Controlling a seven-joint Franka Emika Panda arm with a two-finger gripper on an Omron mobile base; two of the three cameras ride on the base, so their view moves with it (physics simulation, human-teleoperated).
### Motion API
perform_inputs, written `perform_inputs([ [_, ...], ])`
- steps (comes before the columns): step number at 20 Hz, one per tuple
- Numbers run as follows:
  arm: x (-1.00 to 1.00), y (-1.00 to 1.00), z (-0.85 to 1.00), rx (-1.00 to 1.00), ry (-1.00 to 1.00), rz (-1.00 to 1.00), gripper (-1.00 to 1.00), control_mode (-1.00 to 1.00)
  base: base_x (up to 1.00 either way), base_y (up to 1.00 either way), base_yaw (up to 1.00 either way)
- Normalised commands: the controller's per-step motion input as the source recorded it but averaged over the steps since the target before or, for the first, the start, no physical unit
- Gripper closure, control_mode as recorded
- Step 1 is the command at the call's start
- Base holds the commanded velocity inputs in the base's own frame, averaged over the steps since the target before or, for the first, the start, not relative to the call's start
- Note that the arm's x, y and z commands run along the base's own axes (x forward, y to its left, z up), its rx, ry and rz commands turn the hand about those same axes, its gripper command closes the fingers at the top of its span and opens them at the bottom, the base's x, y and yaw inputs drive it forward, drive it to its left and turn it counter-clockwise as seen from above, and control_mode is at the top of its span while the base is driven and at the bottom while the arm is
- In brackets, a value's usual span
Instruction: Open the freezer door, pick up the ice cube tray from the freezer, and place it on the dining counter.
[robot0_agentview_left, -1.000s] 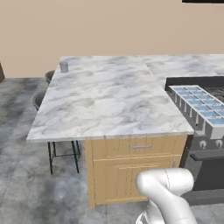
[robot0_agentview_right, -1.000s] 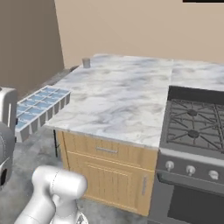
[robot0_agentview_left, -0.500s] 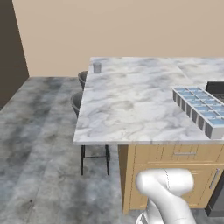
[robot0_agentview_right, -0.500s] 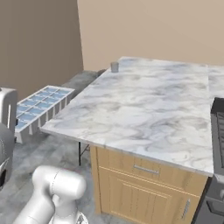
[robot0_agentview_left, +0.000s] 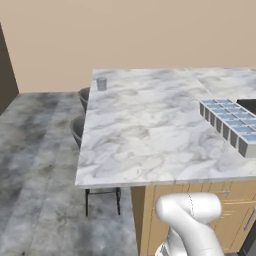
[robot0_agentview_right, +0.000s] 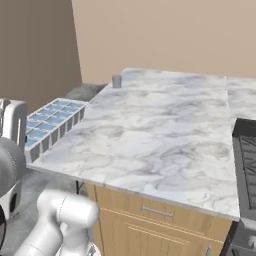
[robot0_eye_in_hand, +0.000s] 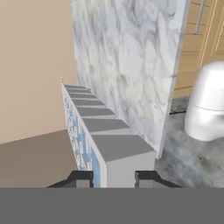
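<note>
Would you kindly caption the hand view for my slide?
Gripper shut on the ice cube tray, carried beside the dining counter's marble edge.

**A:** Arm (robot0_agentview_left: 189, 220), left base view. Colour and build?

**B:** White, glossy. Thick tubular link with a rounded elbow end, smooth shell, soft grey shading on the underside.

**A:** Same from the right base view?

**B:** Same white rounded link low down. At the left edge there is a duller grey domed joint, and above it a white, flat-sided housing with a dark outline along its edge.

**A:** Gripper (robot0_eye_in_hand: 113, 179), hand view?

**B:** Two finger tips (robot0_eye_in_hand: 81, 178), small, blocky and dark grey to black. Each has a lighter grey patch on its face. The tops are squared off and the pair match in shape.

**A:** Markings?

**B:** Too small to tell.
</note>
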Motion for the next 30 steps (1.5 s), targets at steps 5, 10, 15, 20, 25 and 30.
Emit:
perform_inputs([
  [5, 0.00, 0.00, 0.00, 0.00, 0.00, 0.00, 1.00, 1.00, 0.51, 0.23, -0.26],
  [10, 0.00, 0.00, 0.00, 0.00, 0.00, 0.00, 1.00, 1.00, 0.46, 0.23, -0.24],
  [15, 0.00, 0.00, 0.00, 0.00, 0.00, 0.00, 1.00, 1.00, 0.39, 0.22, -0.19],
  [20, 0.00, 0.00, 0.00, 0.00, 0.00, 0.00, 1.00, 1.00, 0.54, 0.05, -0.02],
  [25, 0.99, 0.01, -0.12, 0.04, 0.02, 0.10, 1.00, -1.00, 0.00, 0.00, 0.00],
  [30, 1.00, 0.03, -0.28, 0.02, 0.09, 0.16, 1.00, -1.00, 0.00, 0.00, 0.00],
])
